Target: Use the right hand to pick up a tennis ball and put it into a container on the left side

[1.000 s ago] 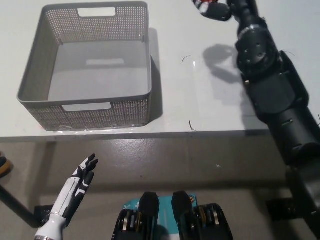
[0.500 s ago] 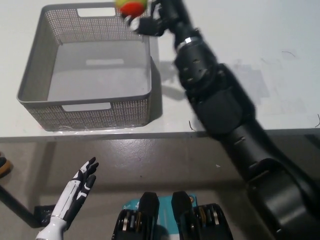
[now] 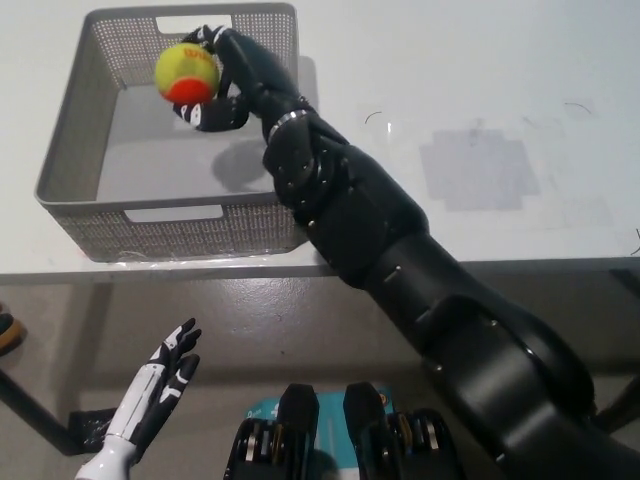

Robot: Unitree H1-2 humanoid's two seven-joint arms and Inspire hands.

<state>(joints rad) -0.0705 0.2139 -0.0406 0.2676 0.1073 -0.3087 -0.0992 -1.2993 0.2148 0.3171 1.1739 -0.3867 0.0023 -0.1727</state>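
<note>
While the black right hand (image 3: 222, 85) reaches across from the lower right, it holds a tennis ball (image 3: 187, 74) above the far part of the grey mesh basket (image 3: 70, 150). Its fingers (image 3: 210, 118) curl around the ball from the right and from beneath, closed on it, so the ball is clear of the basket floor and casts a dark shadow on the floor just to the near right of the hand. The ball is yellow-green over most of its surface with an orange-red patch on its near side. It sits over the far-left half of the basket's interior, close to the far wall with its cut-out handle slot (image 3: 192, 22).

The basket stands on the left part of the white table (image 3: 480, 70), its near wall close to the table's near edge; a second handle slot shows in that near wall. Its floor is bare apart from a pale rectangular mark in the middle. The right forearm crosses over the basket's right rim near the near-right corner.

On the table to the right of the arm there is a faint grey square patch (image 3: 478, 170), well apart from the basket.

The white left hand (image 3: 160, 378) rests low at the near left, below the table edge and in front of the floor, with its dark-tipped fingers spread apart and holding nothing.
</note>
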